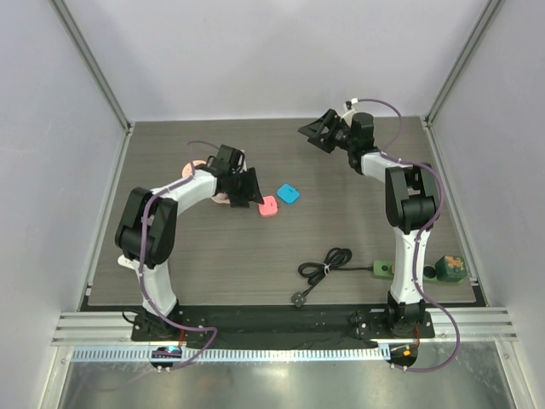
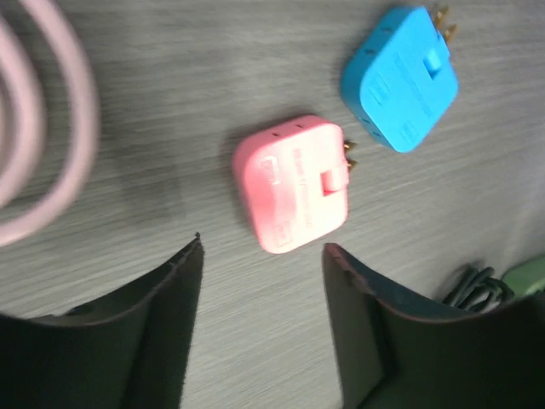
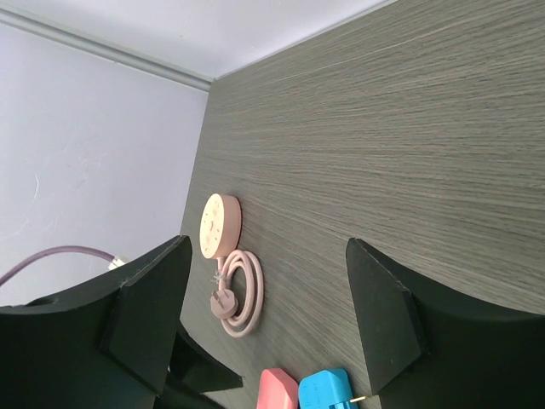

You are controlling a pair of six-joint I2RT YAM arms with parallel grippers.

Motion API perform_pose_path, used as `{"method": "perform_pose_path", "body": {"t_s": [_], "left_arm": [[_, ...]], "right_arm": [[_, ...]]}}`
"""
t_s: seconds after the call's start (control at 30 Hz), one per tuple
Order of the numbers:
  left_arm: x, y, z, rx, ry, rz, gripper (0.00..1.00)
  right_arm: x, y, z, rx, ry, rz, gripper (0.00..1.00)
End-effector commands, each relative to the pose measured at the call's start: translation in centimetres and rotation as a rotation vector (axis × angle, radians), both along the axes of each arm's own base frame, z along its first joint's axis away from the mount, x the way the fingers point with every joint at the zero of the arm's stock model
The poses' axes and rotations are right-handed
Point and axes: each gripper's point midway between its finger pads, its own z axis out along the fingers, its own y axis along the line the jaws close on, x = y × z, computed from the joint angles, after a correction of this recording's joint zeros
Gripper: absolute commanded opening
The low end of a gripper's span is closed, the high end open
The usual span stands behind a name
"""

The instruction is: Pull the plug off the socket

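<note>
The dark green power strip (image 1: 383, 271) lies at the near right of the table, partly hidden behind my right arm's base. A green and orange plug (image 1: 450, 266) sits on its right end. Its black cord (image 1: 328, 262) is coiled to the left and ends in a loose black plug (image 1: 299, 298). A sliver of the strip (image 2: 530, 273) shows in the left wrist view. My left gripper (image 1: 253, 196) (image 2: 260, 247) is open and empty, just short of a pink adapter (image 2: 294, 183). My right gripper (image 1: 317, 132) (image 3: 268, 247) is open and empty, high over the far table.
A pink adapter (image 1: 267, 207) and a blue adapter (image 1: 288, 193) (image 2: 400, 77) lie mid-table. A round pink socket (image 3: 217, 226) with a coiled pink cord (image 3: 243, 294) lies under my left arm. Walls enclose the table on three sides.
</note>
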Motion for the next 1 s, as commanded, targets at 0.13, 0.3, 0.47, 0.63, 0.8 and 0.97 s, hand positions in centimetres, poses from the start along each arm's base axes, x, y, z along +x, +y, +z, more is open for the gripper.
{"method": "perform_pose_path", "body": {"t_s": [0.13,0.3,0.47,0.63,0.8,0.97], "left_arm": [[3.1,3.8,0.7,0.024,0.0,0.111,0.42],[3.6,5.5,-1.5,0.046,0.057,0.153,0.4],[5.6,10.7,-2.1,0.068,0.074,0.282,0.4],[7.3,16.4,-1.9,0.054,0.072,0.418,0.4],[8.0,20.9,-2.0,0.039,0.087,0.52,0.4],[8.3,25.7,1.3,0.135,-0.007,0.607,0.41]], "right_arm": [[-0.3,0.3,3.2,0.026,-0.093,0.022,0.78],[-0.4,0.3,3.6,0.038,-0.1,0.03,0.78],[-0.7,0.4,3.8,0.054,-0.099,0.038,0.78],[-0.9,0.3,3.8,0.061,-0.103,0.039,0.79],[-1.0,0.4,4.0,0.08,-0.105,0.048,0.78],[-1.3,0.5,4.2,0.099,-0.104,0.054,0.78]]}}
